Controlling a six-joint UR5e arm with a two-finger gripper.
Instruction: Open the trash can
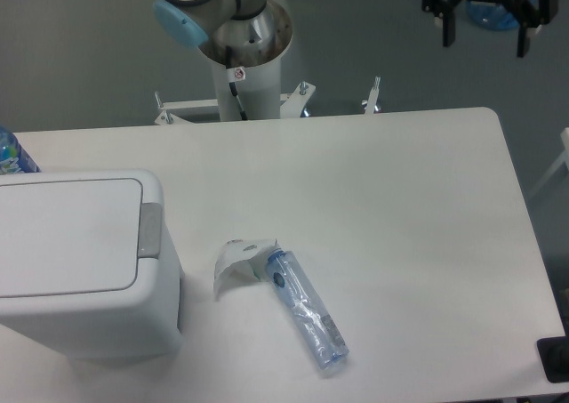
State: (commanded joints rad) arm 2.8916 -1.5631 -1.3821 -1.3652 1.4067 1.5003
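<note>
The white trash can (pixel 80 261) stands at the left front of the table, its flat lid down and its grey push-button tab (pixel 149 229) on the right edge. My gripper (pixel 485 31) hangs at the top right, high above the far right of the table and far from the trash can. Its two black fingers point down and stand apart, open, with nothing between them.
A clear crushed plastic bottle (pixel 307 310) lies beside a crumpled white paper (pixel 242 261) just right of the trash can. A blue-labelled bottle (pixel 11 152) peeks in at the left edge. The arm's base column (pixel 244 65) rises behind the table's far edge.
</note>
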